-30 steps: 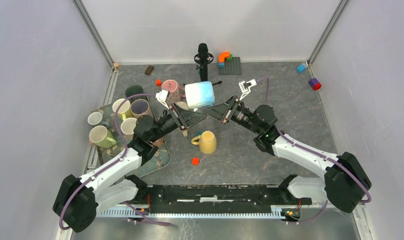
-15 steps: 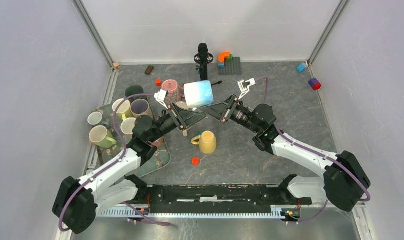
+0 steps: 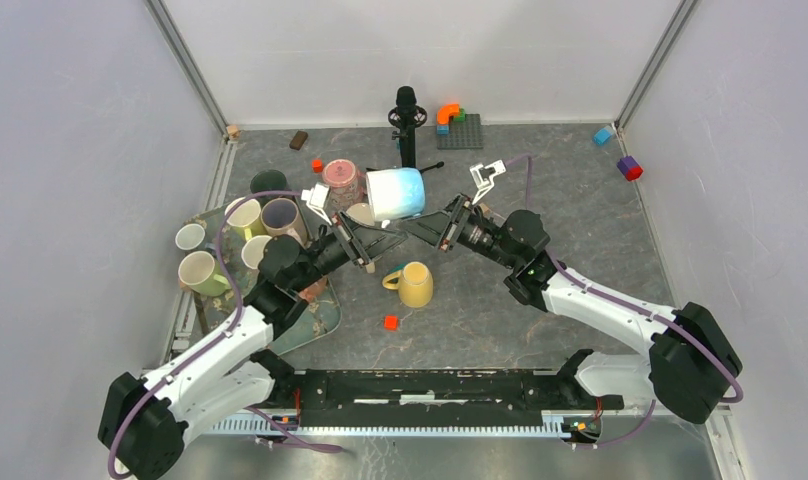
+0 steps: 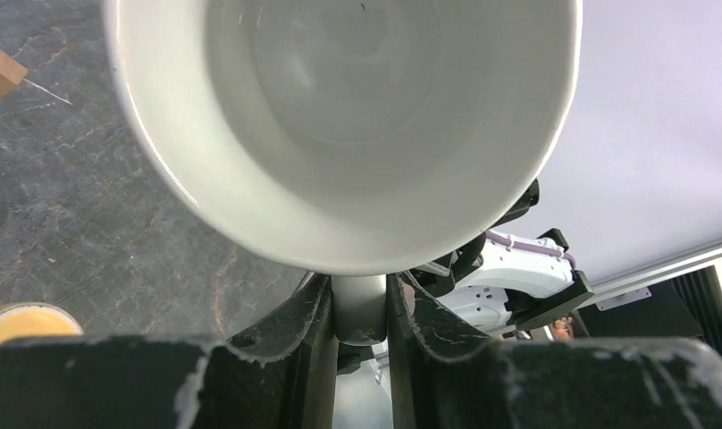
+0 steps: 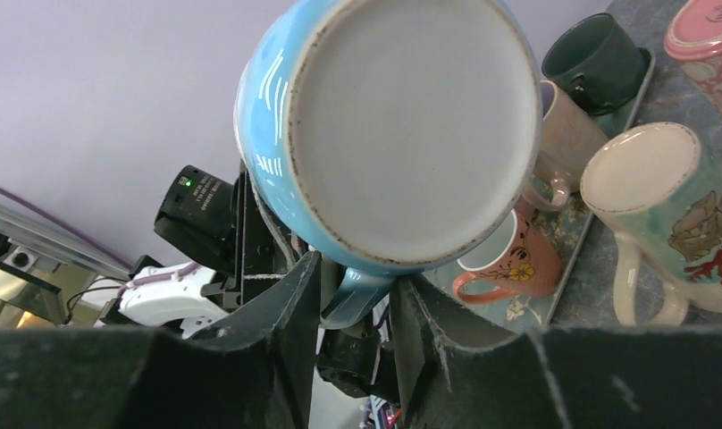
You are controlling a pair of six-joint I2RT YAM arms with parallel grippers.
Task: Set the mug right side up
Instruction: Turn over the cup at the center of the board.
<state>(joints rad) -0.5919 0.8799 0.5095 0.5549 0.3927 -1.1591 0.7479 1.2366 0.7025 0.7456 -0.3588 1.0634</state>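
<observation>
**Blue mug held in the air by the left arm**

At the far left of the table (image 3: 540,190) a clear tray (image 3: 315,322) carries a cluster of mugs, among them a white mug (image 3: 190,237), a pale green mug (image 3: 202,272), a yellow-sided mug (image 3: 244,215) and a dark green mug (image 3: 268,183).

The left arm reaches up and inward from beside the tray. The left gripper (image 4: 358,295) has its fingers pressed onto the handle of the blue mug (image 3: 396,193), one on each side. In the left wrist view the mug's white open mouth faces that camera.

The blue mug hangs clear of the table near the centre, lying on its side with the handle pointing down. A pink mug (image 3: 340,178) stands just to its left. A pale mug with a coral pattern (image 5: 652,179) rests base-up below it. Nearer the arms, a yellow mug (image 3: 415,285) sits upside down with a small red block (image 3: 390,322) beside it. A black stand (image 3: 407,120) rises behind.

The right gripper (image 5: 356,273) meets the same handle from the other side, with the mug's unglazed base facing its camera. Its fingers lie at both flanks of the handle and are opening to let go of it.

Further right lie a grey brick plate (image 3: 460,132), a blue block (image 3: 603,135) and a purple block (image 3: 630,168).
</observation>
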